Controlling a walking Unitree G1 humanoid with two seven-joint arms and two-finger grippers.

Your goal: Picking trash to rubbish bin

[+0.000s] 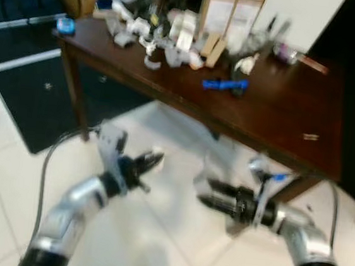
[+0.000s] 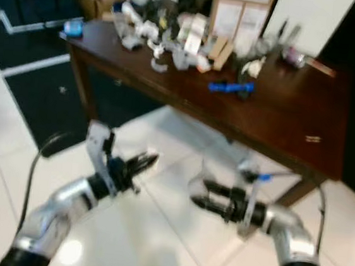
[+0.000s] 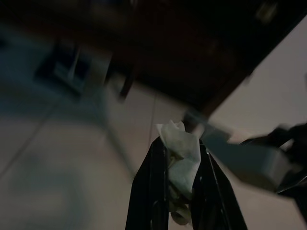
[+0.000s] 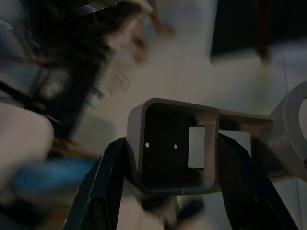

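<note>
- Left gripper is raised over the white tile floor, its black fingers pinched on a crumpled white tissue; in the left wrist view the wad sits between the two fingers and pokes out past their tips.
- Right gripper is held at about the same height, pointing toward the left one, the two well apart. Its fingers clamp a grey open-ended box part; the right wrist view looks into the dark hollow, with a rectangular cut-out in one wall.
- A blue tag or clip shows on the right wrist; a black cable loops off the left arm.
- Beyond the grippers stands a dark wooden table, seen from above and blurred.
- On the table: a blue object near the middle, a heap of white and grey clutter toward the far side, and a small pale item near the right edge.
- Cardboard boxes stand at the back of the table.
- Dark carpet lies to the left past the tiles.
</note>
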